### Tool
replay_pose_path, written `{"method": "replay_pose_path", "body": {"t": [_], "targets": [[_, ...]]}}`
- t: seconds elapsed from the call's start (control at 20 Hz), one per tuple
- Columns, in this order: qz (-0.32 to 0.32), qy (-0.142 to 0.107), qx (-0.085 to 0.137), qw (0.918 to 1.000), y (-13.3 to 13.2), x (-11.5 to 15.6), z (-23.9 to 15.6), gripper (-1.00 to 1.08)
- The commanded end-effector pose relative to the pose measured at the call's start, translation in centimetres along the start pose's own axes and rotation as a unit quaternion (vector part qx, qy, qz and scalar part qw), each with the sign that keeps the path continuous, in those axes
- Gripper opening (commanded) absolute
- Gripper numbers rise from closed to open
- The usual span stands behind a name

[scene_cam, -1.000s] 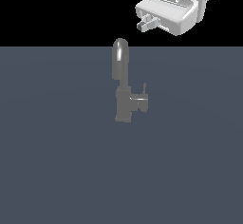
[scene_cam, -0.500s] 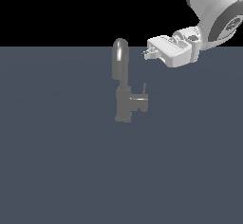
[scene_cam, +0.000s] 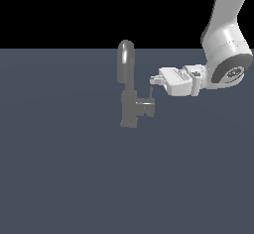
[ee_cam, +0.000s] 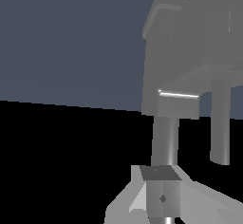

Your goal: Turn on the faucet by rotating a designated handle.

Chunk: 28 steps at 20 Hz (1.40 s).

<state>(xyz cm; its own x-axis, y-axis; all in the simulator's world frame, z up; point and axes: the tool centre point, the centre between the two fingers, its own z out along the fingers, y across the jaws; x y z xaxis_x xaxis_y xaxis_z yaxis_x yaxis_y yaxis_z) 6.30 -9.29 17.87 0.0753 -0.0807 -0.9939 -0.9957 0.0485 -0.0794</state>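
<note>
The grey faucet point(scene_cam: 130, 104) stands upright mid-scene, its arched spout point(scene_cam: 125, 57) rising above a blocky body. The handle point(scene_cam: 148, 104) juts from the body toward the exterior view's right, and its thin lever points up. My gripper point(scene_cam: 154, 80) is shut and holds nothing. It hangs just above and slightly right of the lever's tip, pointing at the faucet, and I cannot tell whether it touches. In the wrist view the faucet body point(ee_cam: 190, 47) shows close up in the upper right. The handle lever point(ee_cam: 164, 137) runs toward my fingertips point(ee_cam: 161, 192).
The white arm point(scene_cam: 225, 44) comes in from the upper part of the exterior view's right. The faucet stands on a flat dark blue-grey surface point(scene_cam: 64, 168). Behind it the background is black.
My gripper has come down and moved slightly toward the exterior view's right, from high above the faucet to just beside the handle's lever. The faucet and handle have not moved.
</note>
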Motion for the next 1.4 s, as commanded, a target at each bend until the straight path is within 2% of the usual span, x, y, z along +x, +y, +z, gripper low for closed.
{"method": "replay_pose_path", "body": {"t": [0.0, 0.35, 0.65, 1.35], "targets": [[0.017, -0.015, 0.018, 0.9996, 0.0, 1.4, 0.1, -1.00], [0.041, -0.036, 0.043, 0.9976, 0.1, 3.3, 0.5, -1.00], [0.042, -0.036, 0.043, 0.9975, 0.1, 3.4, 0.5, -1.00], [0.042, -0.037, 0.044, 0.9975, 3.6, 2.3, 0.8, -1.00]]}}
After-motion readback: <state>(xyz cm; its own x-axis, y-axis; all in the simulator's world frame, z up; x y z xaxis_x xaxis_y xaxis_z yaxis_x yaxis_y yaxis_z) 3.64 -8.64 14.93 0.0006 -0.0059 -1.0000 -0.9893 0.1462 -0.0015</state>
